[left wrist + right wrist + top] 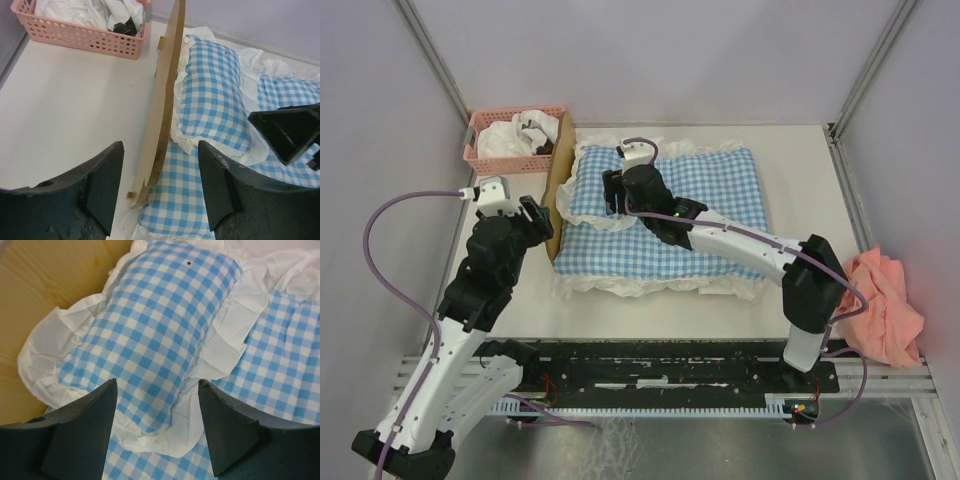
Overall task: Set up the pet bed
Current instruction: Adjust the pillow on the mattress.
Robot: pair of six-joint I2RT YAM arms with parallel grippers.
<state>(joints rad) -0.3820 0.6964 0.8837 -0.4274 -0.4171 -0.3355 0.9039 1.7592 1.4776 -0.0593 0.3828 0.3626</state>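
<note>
At the far left, a pink basket point(505, 162) holds crumpled white cloth point(515, 135). Just in front of it, the left gripper point(160, 170) stands open, its jaws near the wooden headboard of the pet bed point(165, 100) without closing on it. The bed sits mid-table, its base hidden under blue gingham bedding point(710, 235). The right gripper point(157, 405) hangs open over the gingham pillow point(150, 335). A peach cloth point(885, 300) lies at the far right edge.

no readable text, labels, brands, numbers or signs show in any view.
</note>
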